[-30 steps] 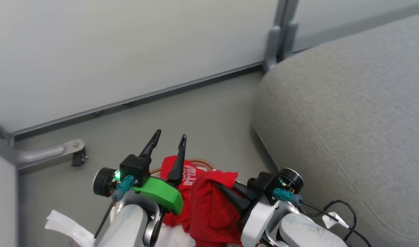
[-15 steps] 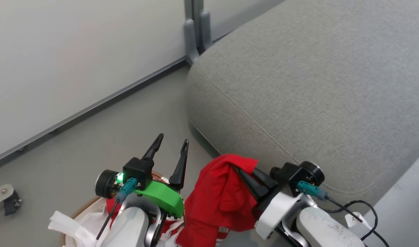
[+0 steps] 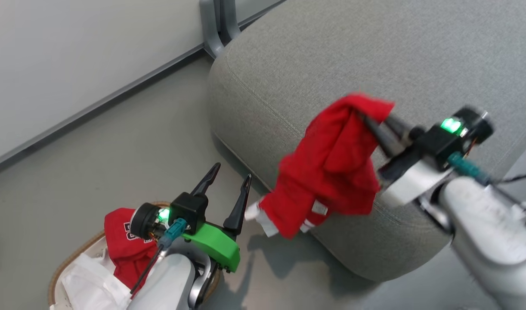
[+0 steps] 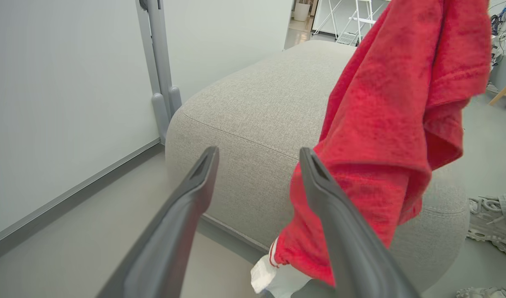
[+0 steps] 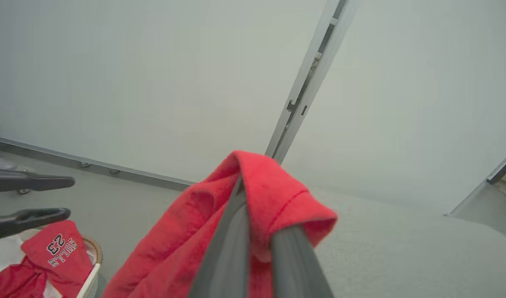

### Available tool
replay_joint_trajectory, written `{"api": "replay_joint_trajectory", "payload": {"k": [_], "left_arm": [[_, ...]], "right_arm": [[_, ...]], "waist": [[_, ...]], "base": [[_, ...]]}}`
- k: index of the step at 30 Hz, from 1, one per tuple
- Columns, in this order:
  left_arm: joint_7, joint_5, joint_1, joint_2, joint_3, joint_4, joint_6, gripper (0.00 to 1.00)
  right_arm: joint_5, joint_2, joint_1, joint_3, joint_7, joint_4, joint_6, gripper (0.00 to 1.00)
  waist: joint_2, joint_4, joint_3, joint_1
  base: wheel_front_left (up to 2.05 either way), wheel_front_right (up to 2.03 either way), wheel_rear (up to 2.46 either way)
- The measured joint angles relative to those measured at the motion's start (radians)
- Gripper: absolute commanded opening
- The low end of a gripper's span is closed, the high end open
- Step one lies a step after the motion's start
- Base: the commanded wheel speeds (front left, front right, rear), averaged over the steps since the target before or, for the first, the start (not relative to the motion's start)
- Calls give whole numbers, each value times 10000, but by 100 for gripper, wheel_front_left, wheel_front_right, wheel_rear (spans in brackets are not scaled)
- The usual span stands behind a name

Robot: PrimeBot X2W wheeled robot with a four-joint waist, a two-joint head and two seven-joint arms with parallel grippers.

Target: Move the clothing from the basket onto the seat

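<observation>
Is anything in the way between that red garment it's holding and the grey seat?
Nothing visible does. The right gripper holds the red garment in the air at the front edge of the seat; the cushion top beyond is plain grey fabric.

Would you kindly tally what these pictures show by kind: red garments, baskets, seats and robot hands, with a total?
Red garments: 2 (held garment in the right hand; printed garment in the basket)
Baskets: 1
Seats: 1 (grey seat)
Robot hands: 2 (right hand; left hand, open)
Total: 6
</observation>
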Motion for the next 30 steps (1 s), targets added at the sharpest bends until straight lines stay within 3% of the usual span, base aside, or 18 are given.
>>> {"api": "replay_joint_trajectory", "payload": {"k": [3, 16, 23, 30], "left_arm": [[-2, 54, -135, 244, -13, -211, 0, 100], [0, 38, -889, 1001, -52, -1014, 0, 100], [0, 48, -1467, 1283, -422, -1197, 0, 100], [-2, -31, -2208, 1440, -756, -1290, 0, 100]], "right_arm": [[-387, -849, -1622, -203, -2, 207, 0, 0], [-848, -2901, -6712, -782, -4, 2759, 2, 0], [-734, -3156, -7833, -1388, -12, 3981, 2, 0], [-610, -2642, -7253, -2069, -12, 5070, 2, 0]], "waist": [[0, -7, 388, 0], [0, 157, 2309, 1], [0, 521, 3484, 2], [0, 974, 4537, 2]], "base": [[0, 0, 0], [0, 0, 0], [0, 0, 0], [0, 0, 0]]}}
